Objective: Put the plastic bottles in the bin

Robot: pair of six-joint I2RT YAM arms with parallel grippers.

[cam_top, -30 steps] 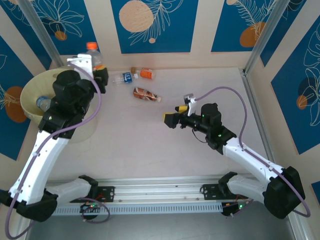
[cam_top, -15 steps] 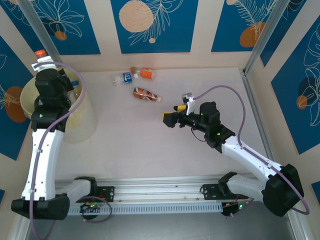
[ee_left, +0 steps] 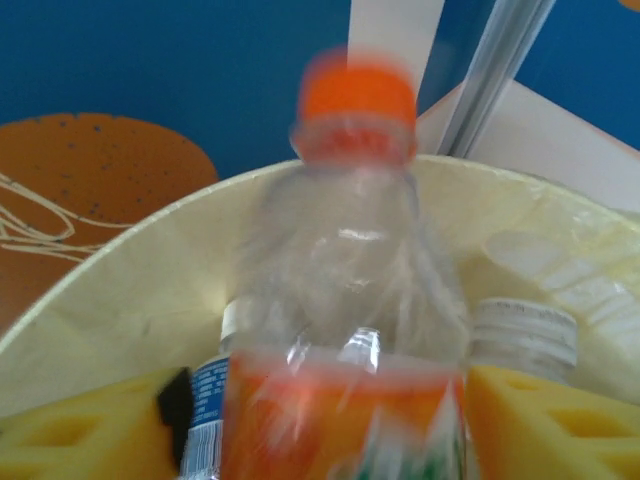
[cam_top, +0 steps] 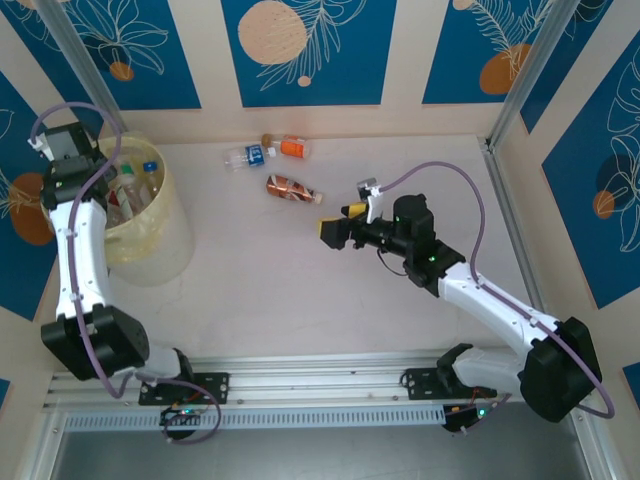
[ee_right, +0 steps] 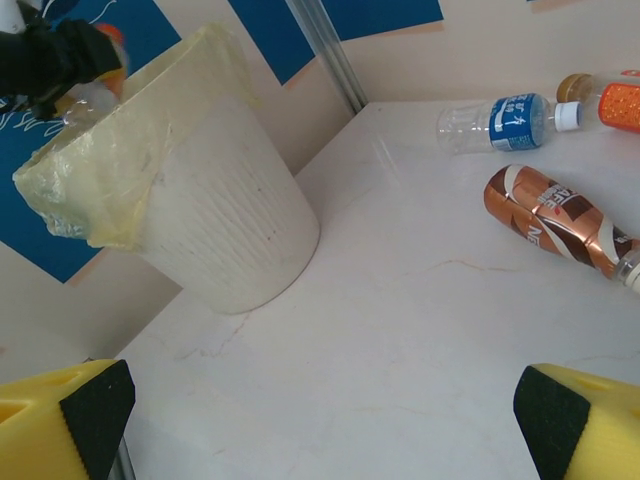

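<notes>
My left gripper [ee_left: 330,420] hangs over the pale-yellow bin [ee_left: 120,270], its yellow fingers [ee_left: 80,425] spread. Between them is a blurred clear bottle with orange cap and orange label [ee_left: 350,300]; a gap shows beside its left side. More bottles [cam_top: 128,186] lie inside the bin [cam_top: 155,245]. Three bottles lie on the table at the back: a blue-labelled one [cam_top: 247,156], an orange-labelled one [cam_top: 291,147] and a copper one [cam_top: 293,189]. My right gripper [cam_top: 338,220] is open above the table, just right of the copper bottle [ee_right: 555,215].
The bin [ee_right: 220,220] stands at the table's left edge against the blue patterned wall. A metal post [ee_right: 330,50] rises behind it. Bare marble tabletop [ee_right: 400,330] stretches between the bin and my right gripper [ee_right: 320,430].
My left arm has swung left from the back of the table, carrying the orange-capped bottle over the bin. My right gripper has edged left toward the copper bottle.
</notes>
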